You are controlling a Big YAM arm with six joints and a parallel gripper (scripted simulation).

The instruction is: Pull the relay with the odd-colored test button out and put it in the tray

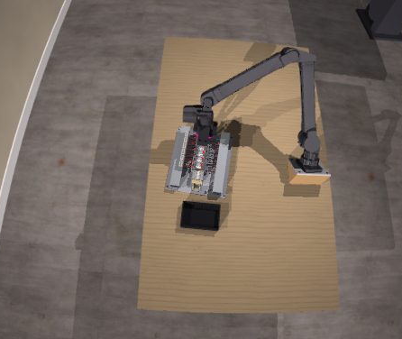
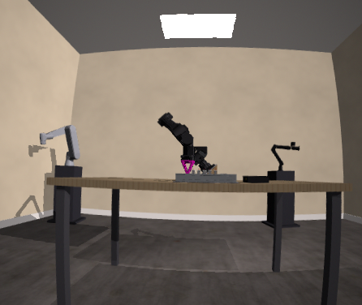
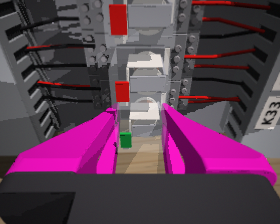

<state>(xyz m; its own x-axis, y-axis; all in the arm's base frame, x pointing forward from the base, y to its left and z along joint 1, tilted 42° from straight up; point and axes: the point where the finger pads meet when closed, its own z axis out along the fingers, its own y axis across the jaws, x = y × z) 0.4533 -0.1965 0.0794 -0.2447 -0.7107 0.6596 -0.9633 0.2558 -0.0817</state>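
Note:
A grey relay panel [image 1: 199,162] lies on the wooden bench, with a row of relays down its middle. In the wrist view, two relays further along the row carry red test buttons [image 3: 122,91]. The nearest relay [image 3: 142,116] carries a green button [image 3: 125,140]. My gripper [image 3: 140,111], with magenta fingers, is shut on this green-button relay, one finger against each side. The relay still sits in its socket at the panel's far end [image 1: 203,135]. The black tray [image 1: 200,215] stands open side up just in front of the panel's near end.
Red and black wires [image 3: 219,65] and labelled terminal blocks run along both sides of the relay row. The arm's base [image 1: 309,171] stands at the bench's right edge. In the side view the tray [image 2: 255,178] lies right of the panel [image 2: 206,178].

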